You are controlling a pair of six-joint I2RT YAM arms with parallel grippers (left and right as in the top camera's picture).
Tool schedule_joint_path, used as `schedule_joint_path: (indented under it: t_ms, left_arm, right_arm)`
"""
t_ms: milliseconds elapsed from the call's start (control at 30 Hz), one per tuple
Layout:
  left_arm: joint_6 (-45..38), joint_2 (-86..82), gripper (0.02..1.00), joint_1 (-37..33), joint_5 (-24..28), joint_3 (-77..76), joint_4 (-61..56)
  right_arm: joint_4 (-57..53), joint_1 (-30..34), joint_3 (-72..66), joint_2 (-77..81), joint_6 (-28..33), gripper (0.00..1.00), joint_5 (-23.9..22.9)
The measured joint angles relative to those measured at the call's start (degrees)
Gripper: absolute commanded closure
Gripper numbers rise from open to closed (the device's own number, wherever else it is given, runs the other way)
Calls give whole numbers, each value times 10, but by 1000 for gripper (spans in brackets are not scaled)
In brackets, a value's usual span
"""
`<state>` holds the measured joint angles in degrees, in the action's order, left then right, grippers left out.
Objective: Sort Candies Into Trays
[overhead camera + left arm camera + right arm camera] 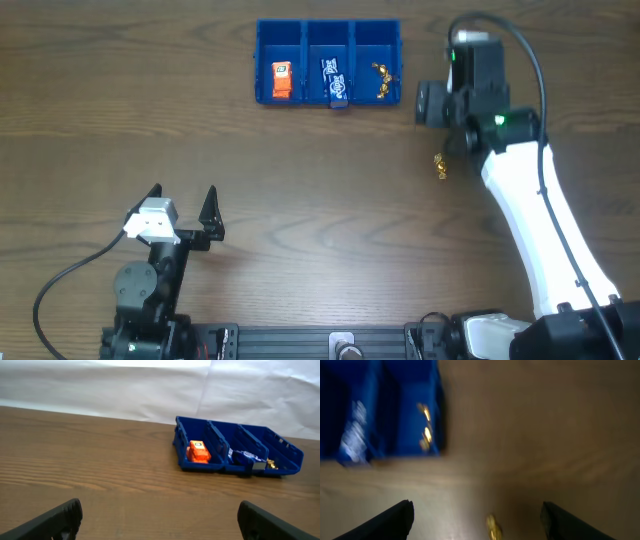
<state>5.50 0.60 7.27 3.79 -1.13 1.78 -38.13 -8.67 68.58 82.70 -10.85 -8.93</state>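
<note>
A wooden table (200, 130) with a brown grain is carrying everything here. A blue tray (328, 22) with three compartments side by side is sitting flat on it, toward the far side in the top view. A single gold-wrapped candy (441, 166) is lying loose on the bare wood, nearer than the tray and out past its right-hand end. The candy is resting by itself, touching only the wood, with a stretch of table showing between it and the tray.
</note>
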Motion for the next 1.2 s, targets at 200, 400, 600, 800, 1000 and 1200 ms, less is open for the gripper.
schedule_joint_path:
  t_ms: [200,400,600,800,1000,1200]
  left_arm:
    - [0,0,20,0,0,0,0]
    - [0,0,20,0,0,0,0]
    - [0,0,20,0,0,0,0]
    - [0,0,20,0,0,0,0]
    - [0,0,20,0,0,0,0]
    - [0,0,20,0,0,0,0]
  right_arm:
    - [-2,36,-116,62,0,187,15]
    - [31,55,-118,136,0,202,18]
    - [55,56,-118,171,0,224,32]
    - [57,56,-118,193,0,340,36]
    - [46,56,-118,193,5,693,36]
    - [45,56,-117,193,5,873,38]
